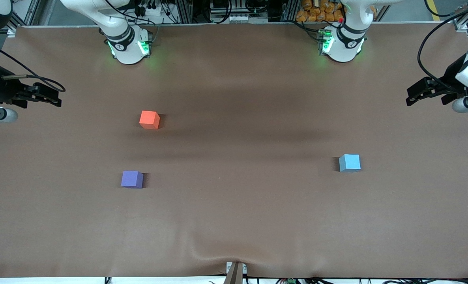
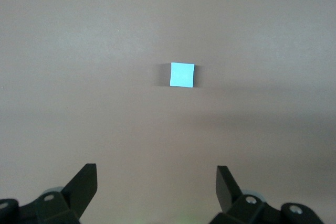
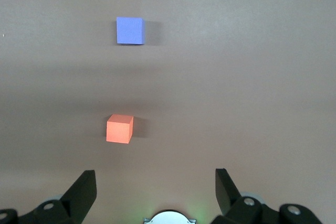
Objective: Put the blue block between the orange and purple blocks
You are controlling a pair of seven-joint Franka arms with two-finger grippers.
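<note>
Black left gripper (image 2: 156, 184) raised, fingers apart.

Table cover (image 1: 234, 221): brown cloth-like sheet, matt, slightly wrinkled. Blue block (image 1: 349, 163), orange block (image 1: 149, 119), purple block (image 1: 132, 179): matt, smooth, plain faces. Arm casings: glossy white plastic.

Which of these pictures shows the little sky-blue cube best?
The front view: the blue block shows two faces there, and its place on the table. The left wrist view shows only its top. The right wrist view misses it.
</note>
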